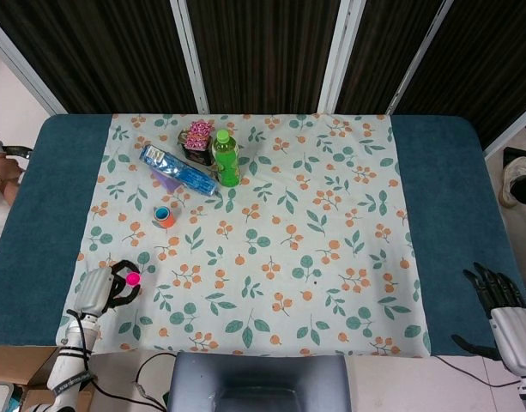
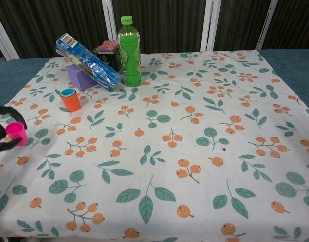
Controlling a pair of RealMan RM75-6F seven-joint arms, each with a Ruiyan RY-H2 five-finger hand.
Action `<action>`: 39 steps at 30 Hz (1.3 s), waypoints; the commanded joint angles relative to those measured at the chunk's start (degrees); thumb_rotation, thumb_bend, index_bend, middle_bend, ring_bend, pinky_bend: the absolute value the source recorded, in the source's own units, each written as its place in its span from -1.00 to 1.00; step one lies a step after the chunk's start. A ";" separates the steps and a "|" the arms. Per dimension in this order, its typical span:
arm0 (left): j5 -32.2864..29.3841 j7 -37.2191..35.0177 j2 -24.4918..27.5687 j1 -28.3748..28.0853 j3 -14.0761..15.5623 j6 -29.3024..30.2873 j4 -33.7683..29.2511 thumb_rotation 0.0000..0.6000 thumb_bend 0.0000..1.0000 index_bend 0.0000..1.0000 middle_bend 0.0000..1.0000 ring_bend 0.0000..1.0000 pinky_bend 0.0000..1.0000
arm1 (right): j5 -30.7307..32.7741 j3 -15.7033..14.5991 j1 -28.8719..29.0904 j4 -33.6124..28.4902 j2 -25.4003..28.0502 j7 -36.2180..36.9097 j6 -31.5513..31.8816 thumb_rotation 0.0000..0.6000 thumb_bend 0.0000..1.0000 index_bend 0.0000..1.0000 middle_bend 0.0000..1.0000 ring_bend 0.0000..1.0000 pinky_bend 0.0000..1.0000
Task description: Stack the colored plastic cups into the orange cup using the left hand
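An orange cup (image 1: 165,216) (image 2: 70,100) with a blue cup nested inside stands on the left part of the cloth. My left hand (image 1: 106,287) (image 2: 3,132) holds a pink cup (image 1: 133,279) (image 2: 16,132) between its fingers, lifted a little above the cloth near the front left corner, well in front of the orange cup. My right hand (image 1: 501,296) is held above the table's front right edge with its fingers apart, holding nothing; the chest view does not show it.
Behind the orange cup lie a blue snack packet (image 2: 87,61) on a purple block (image 2: 80,77), a dark tin (image 2: 108,54) and a green bottle (image 2: 129,50). The floral cloth (image 2: 194,151) covers the table's middle.
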 commanded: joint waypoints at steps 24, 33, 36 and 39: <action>-14.64 4.55 -16.75 -21.27 -16.68 -8.76 24.85 1.00 -0.23 0.24 1.00 1.00 1.00 | 2.94 1.20 0.54 0.05 0.31 0.23 -1.25 1.00 -0.69 -1.00 -1.00 -1.00 -1.00; -14.73 3.28 -18.23 -22.00 -15.95 -10.18 28.83 1.00 -0.23 0.24 1.00 1.00 1.00 | 3.01 1.19 0.53 -0.06 0.13 -0.23 -1.34 1.00 -0.69 -1.00 -1.00 -1.00 -1.00; -14.66 3.15 -18.86 -22.40 -15.79 -10.49 29.99 1.00 -0.23 0.24 1.00 1.00 1.00 | 3.06 1.21 0.52 -0.08 0.15 -0.21 -1.35 1.00 -0.69 -1.00 -1.00 -1.00 -1.00; -14.85 3.21 -19.41 -22.70 -15.50 -11.32 31.22 1.00 -0.23 0.08 1.00 1.00 1.00 | 3.07 1.27 0.47 -0.05 0.23 0.02 -1.21 1.00 -0.69 -1.00 -1.00 -1.00 -1.00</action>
